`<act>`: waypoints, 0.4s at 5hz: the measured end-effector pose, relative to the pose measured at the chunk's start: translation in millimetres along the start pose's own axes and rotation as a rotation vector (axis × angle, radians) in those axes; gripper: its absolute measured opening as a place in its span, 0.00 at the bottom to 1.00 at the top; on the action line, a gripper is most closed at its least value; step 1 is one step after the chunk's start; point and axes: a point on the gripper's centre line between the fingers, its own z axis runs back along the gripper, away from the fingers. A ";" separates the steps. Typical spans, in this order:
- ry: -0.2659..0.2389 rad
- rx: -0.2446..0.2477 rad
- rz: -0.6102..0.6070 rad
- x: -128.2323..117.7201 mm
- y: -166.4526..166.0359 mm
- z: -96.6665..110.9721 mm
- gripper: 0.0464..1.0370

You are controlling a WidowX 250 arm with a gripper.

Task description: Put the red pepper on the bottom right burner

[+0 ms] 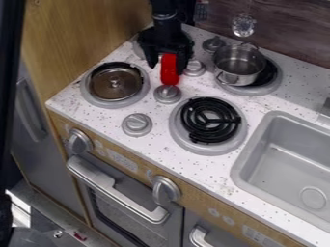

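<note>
At the top of the view, left of centre, the black gripper (168, 61) hangs down over the back part of the stove top. Between its two fingers is the red pepper (169, 72), held upright, its lower end just above a small grey knob. The bottom right burner (210, 120), a black coil in a grey ring, lies to the right of and nearer the front than the pepper, with nothing on it.
A metal pot (238, 66) stands on the back right burner. The front left burner (116, 84) has a brown, round centre. Grey knobs (136, 124) stick up between the burners. A grey sink (290, 159) is at the right, and a clear knob-like object (243, 25) is by the wall.
</note>
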 end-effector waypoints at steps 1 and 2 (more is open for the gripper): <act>0.024 -0.010 0.041 9.8 -6.7 -13.0 0.96; 0.016 -0.014 0.111 19.0 -7.2 -18.9 0.96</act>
